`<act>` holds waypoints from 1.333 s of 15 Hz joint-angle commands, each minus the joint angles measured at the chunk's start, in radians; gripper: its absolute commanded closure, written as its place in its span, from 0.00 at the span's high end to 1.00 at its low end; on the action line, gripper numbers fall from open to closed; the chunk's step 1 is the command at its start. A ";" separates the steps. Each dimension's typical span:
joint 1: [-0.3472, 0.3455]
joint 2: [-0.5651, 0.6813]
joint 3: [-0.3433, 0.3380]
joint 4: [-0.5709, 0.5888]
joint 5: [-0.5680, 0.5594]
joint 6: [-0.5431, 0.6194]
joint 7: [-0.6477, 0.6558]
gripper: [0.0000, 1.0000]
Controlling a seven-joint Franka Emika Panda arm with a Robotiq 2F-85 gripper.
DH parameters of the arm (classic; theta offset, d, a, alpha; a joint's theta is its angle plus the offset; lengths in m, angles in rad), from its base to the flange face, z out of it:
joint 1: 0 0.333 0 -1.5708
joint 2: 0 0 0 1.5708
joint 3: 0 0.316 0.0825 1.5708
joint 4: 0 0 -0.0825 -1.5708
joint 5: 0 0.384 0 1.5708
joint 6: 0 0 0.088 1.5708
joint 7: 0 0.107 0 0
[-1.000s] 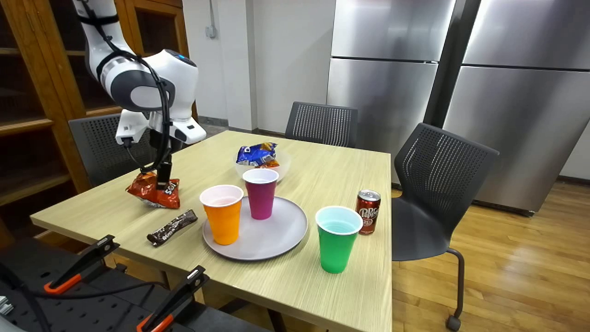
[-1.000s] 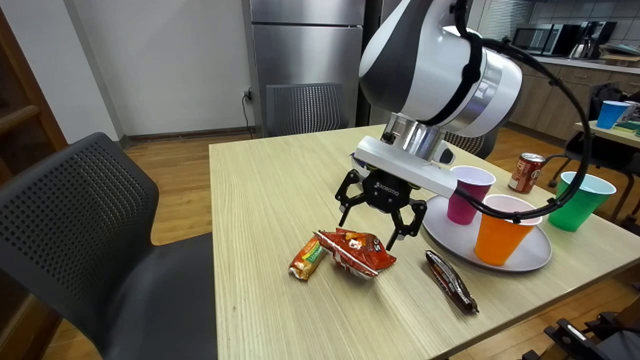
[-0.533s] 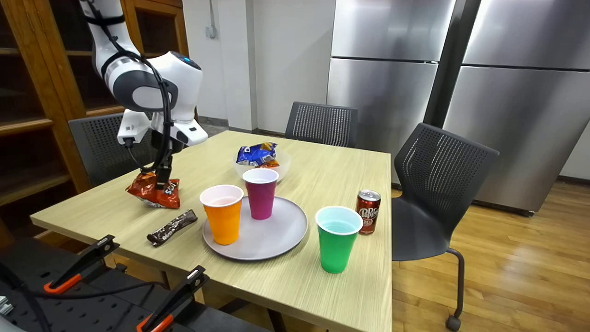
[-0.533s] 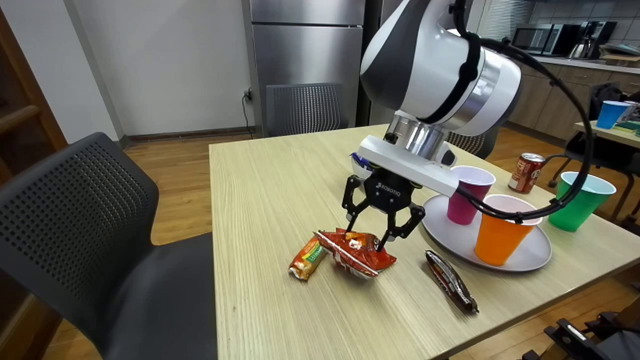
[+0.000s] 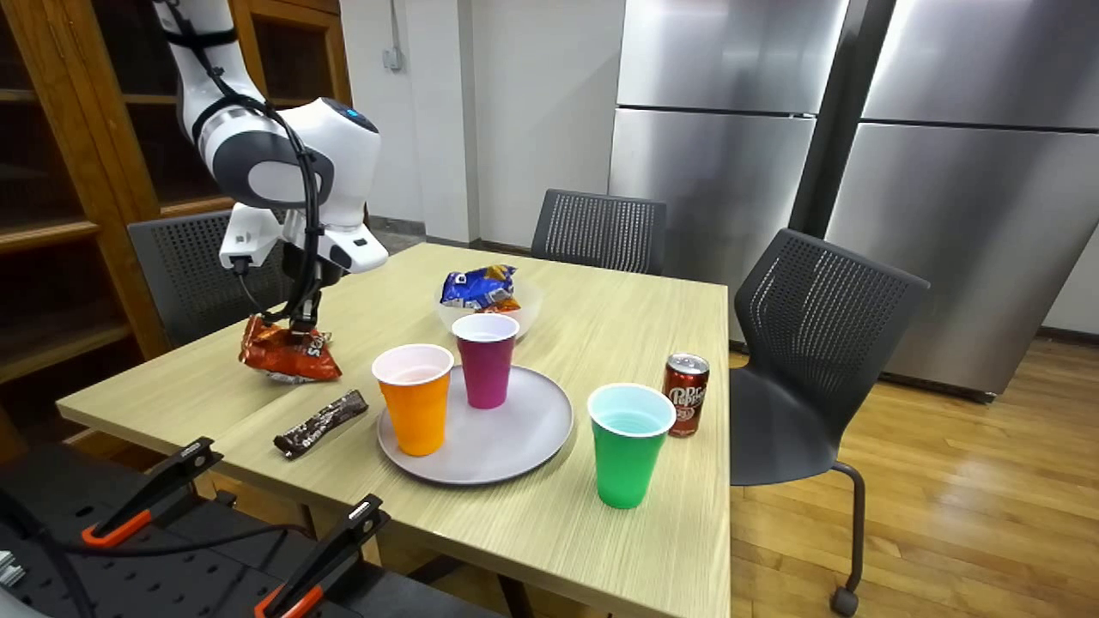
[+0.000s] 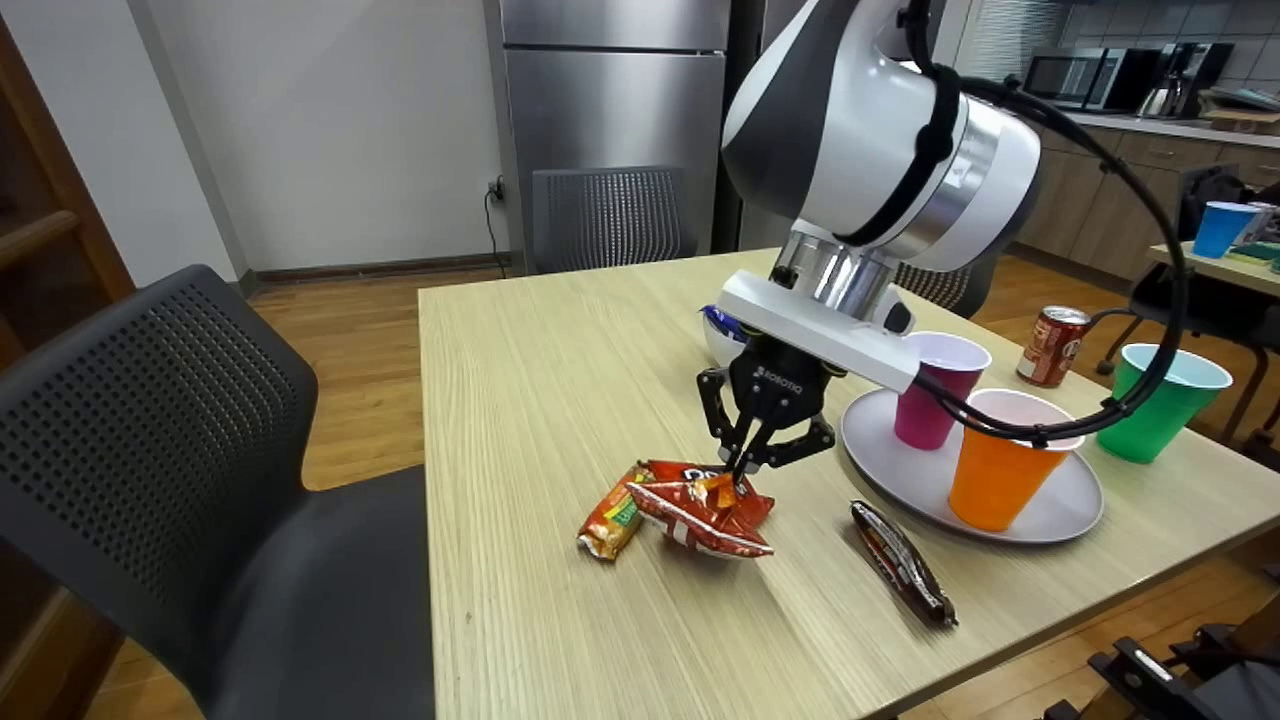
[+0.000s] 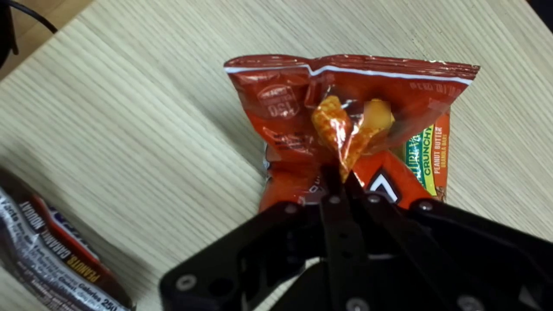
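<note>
A red chip bag [image 6: 700, 515] lies crumpled on the wooden table, its folded top bunched up. My gripper [image 6: 738, 470] comes down from above and is shut on a pinch of it. In the wrist view the fingertips meet on a fold of the bag [image 7: 281, 134], where orange and yellow print gathers to a point. Partly under the bag is a peanut butter granola bar [image 7: 432, 160], which the bag hides in an exterior view. A dark brown candy bar [image 6: 903, 565] lies apart, to one side of the gripper.
A grey plate [image 5: 515, 429] carries an orange cup [image 5: 416, 408] and a purple cup [image 5: 486, 365]. Near it stand a green cup [image 5: 629, 455] and a soda can [image 5: 686, 395]. A white bowl [image 5: 528, 313] holds a blue snack bag [image 5: 466, 290]. Chairs surround the table.
The fingers have come together from wide apart, pinching the red bag between them. The bag has creased and shifted slightly. The arm has moved only a little.
</note>
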 commanded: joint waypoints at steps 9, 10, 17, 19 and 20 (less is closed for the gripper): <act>-0.014 -0.071 0.005 0.003 0.070 -0.064 -0.112 0.00; -0.016 -0.087 0.005 0.000 0.074 -0.077 -0.125 0.00; -0.007 -0.203 -0.031 -0.009 0.065 -0.160 -0.174 0.00; -0.004 -0.230 -0.047 -0.007 0.056 -0.171 -0.185 0.00; -0.003 -0.242 -0.056 -0.005 0.050 -0.174 -0.189 0.00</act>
